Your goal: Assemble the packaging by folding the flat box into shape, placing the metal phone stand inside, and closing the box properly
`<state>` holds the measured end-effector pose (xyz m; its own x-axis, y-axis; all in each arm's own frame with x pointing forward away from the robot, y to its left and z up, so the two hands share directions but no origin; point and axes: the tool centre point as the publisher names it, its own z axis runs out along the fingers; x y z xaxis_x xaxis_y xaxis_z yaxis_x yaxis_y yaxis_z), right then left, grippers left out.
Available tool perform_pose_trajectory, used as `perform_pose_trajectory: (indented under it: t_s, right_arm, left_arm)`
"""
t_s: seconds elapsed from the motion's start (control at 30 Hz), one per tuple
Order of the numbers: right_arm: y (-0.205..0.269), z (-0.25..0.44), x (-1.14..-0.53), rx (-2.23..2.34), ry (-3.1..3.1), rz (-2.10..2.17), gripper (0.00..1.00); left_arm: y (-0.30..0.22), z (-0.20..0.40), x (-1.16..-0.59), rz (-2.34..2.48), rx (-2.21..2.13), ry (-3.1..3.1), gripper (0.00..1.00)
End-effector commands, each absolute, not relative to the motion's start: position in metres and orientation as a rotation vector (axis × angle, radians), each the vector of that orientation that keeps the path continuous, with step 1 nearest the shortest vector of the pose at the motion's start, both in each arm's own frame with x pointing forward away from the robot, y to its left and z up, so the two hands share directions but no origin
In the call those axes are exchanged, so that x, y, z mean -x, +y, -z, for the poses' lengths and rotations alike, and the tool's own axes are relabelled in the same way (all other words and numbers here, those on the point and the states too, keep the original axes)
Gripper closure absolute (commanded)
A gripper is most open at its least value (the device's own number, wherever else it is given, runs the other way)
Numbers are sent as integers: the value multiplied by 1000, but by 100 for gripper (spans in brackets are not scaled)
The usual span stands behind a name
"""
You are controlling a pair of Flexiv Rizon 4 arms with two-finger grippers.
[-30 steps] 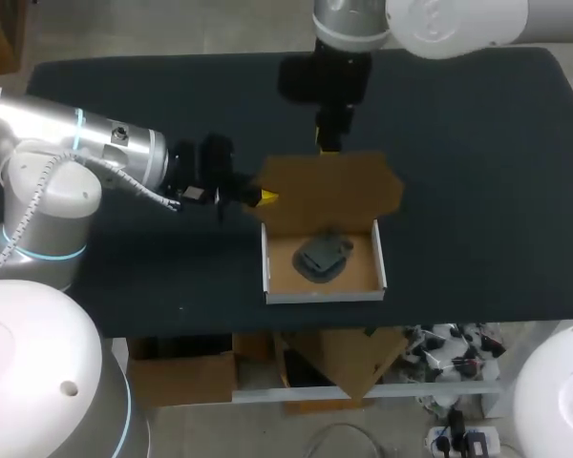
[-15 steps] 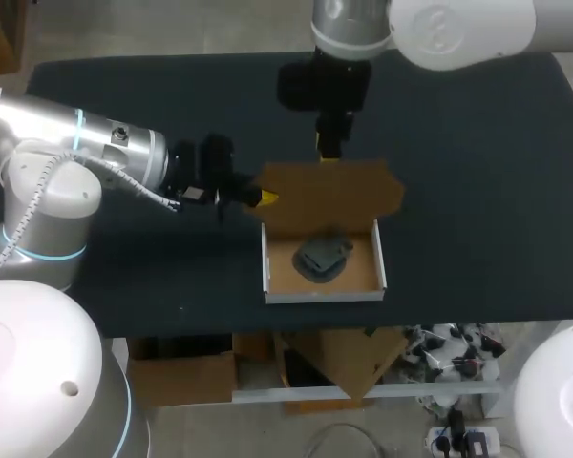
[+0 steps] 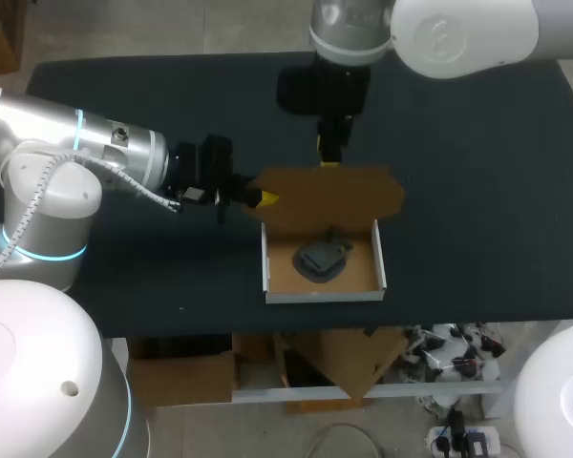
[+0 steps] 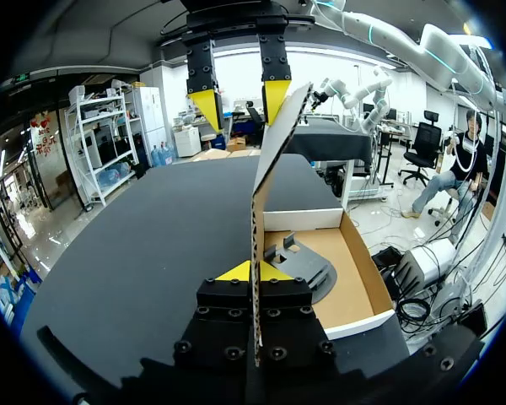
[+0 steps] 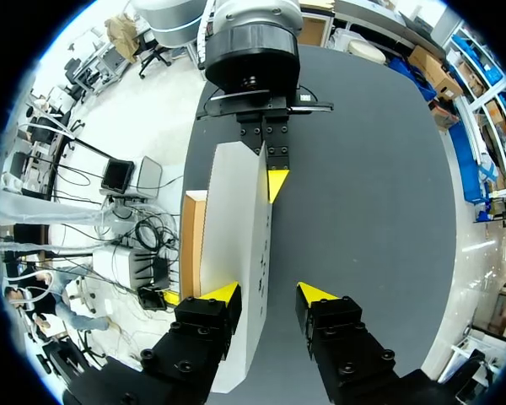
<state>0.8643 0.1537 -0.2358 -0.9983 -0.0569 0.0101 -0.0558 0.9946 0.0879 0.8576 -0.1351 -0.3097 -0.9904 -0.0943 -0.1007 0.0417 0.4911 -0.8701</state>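
While my left pincer (image 3: 263, 197) pinches the lid (image 3: 329, 196) of the one box (image 3: 323, 297), my right pincer (image 5: 267, 294) gapes wide; one stand (image 3: 322, 256) inside.

The right gripper (image 3: 329, 157) is easing away from the table's (image 3: 477, 143) far edge toward its near edge, pushing on the far rim of the box lid (image 3: 329, 196). The box lid is swinging up, tilting more steeply over the tray (image 3: 323, 291).

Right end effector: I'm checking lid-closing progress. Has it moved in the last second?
Yes. The right end effector has shifted toward the box tray, which stayed put, and the lid tilted with it.
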Motion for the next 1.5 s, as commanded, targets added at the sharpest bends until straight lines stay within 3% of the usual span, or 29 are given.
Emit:
perform_pose_trajectory:
  t_s: [0.03, 1.5]
  right_arm:
    - [152, 236, -858, -88, -3131, 138, 56]
    - [153, 239, -843, -96, -3141, 112, 53]
  left_arm:
    - [-135, 310, -859, 1519, 48, 2590, 100]
    - [-135, 310, -859, 1519, 48, 2590, 100]
